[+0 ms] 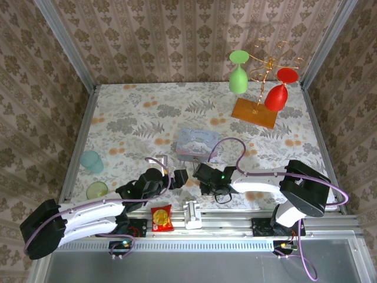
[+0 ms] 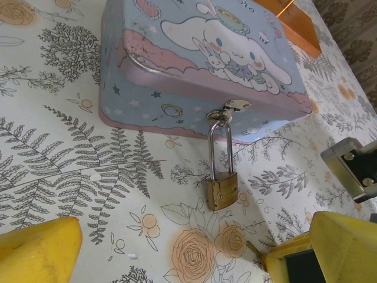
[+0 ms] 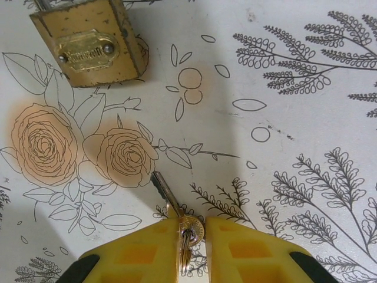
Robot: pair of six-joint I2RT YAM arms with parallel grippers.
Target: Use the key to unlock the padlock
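The brass padlock [image 2: 222, 190] lies flat on the floral cloth, its silver shackle hooked through the clasp of the pale blue tin [image 2: 177, 65]. My left gripper [image 2: 194, 259] hovers open just in front of it, yellow fingers [image 2: 35, 250] wide apart with nothing between them. The small key [image 3: 165, 191] lies near the padlock [image 3: 88, 47], blade pointing at it. My right gripper [image 3: 191, 227] has closed round the key's round head, with a second key hanging between the fingers. The left wrist view catches the key [image 2: 254, 250] sticking out of the right gripper's fingers.
The tin [image 1: 197, 143] sits mid-table. A green glass [image 1: 238, 73] and a red glass [image 1: 277, 94] hang on a gold stand at the back right. Two cups [image 1: 91, 160] stand at the left. A snack packet [image 1: 161, 218] and a white block [image 1: 192, 213] lie at the near edge.
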